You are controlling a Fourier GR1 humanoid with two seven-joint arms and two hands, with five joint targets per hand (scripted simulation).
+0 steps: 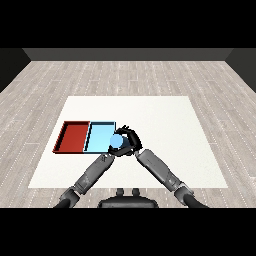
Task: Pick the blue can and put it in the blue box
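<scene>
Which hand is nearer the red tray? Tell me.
Left. The left hand sits at the blue tray's right edge, beside the blue can; the right hand curls round the can, farther from the red tray.

can (pixel 116 141) at right tray's (pixel 97 134) right edge | second tray (pixel 73 136) left

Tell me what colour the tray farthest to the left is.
Red; the red tray shows best in the head view, beside the light blue tray.

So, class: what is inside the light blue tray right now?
The blue tray shows only its bare floor. The blue can, held by the right hand, hangs at the tray's right edge with the left hand beside it; they cover that corner, so what lies beneath is hidden.
</scene>
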